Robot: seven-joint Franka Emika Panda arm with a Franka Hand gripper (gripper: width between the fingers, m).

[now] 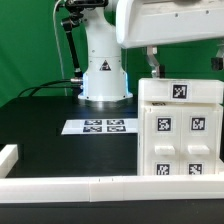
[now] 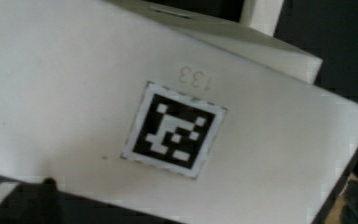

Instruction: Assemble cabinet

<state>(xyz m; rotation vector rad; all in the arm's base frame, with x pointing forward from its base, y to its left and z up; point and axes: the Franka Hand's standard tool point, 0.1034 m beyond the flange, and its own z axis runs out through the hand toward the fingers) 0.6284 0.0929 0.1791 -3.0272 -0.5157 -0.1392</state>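
Note:
The cabinet is a large white box standing upright at the exterior view's right, with several black-and-white tags on its front blocks and one on its top piece. My gripper hangs just above its top edge. The two dark fingers are spread wide apart and hold nothing that I can see. In the wrist view a white cabinet face with one tag fills the picture, very close and tilted. One dark fingertip shows at the corner, and the gripper lies over that face.
The marker board lies flat on the black table in front of the robot base. A long white border rail runs along the front edge, and a short one stands at the exterior view's left.

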